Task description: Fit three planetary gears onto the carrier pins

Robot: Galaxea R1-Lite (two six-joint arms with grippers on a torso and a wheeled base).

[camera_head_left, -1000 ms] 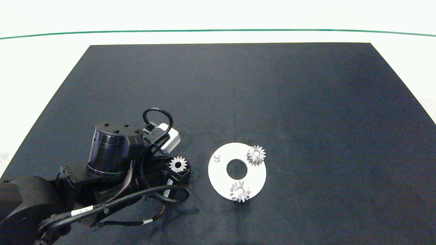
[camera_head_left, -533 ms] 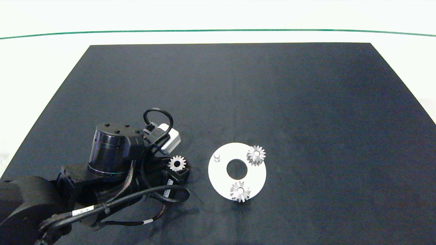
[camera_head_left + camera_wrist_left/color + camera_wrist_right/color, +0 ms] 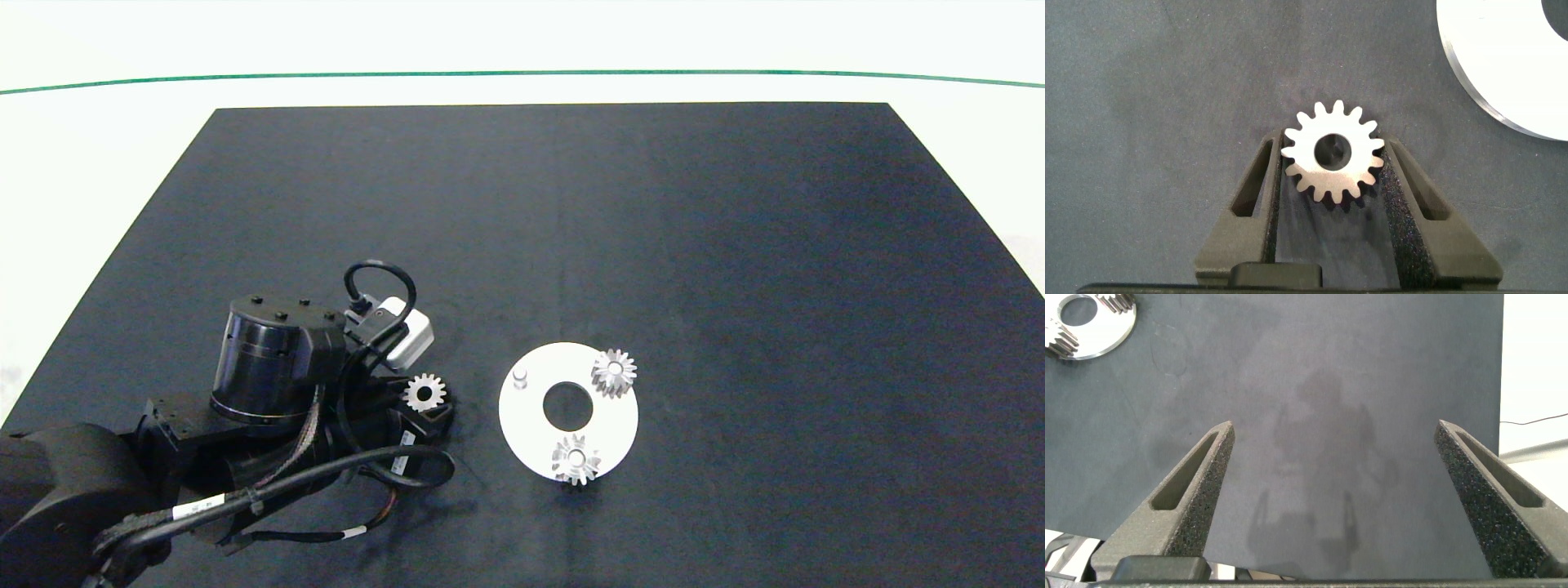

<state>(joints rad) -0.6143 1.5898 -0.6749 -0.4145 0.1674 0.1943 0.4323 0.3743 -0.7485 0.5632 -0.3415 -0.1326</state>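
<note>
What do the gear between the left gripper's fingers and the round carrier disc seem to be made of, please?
The gear held by the left gripper looks like bare metal: silvery, with bright glints on crisply cut teeth. The carrier disc looks like bare metal too, bright and reflective; its shiny edge in the left wrist view fits this.

Dark mat (image 3: 735, 245), white disc (image 3: 531, 425) lying on it
</note>
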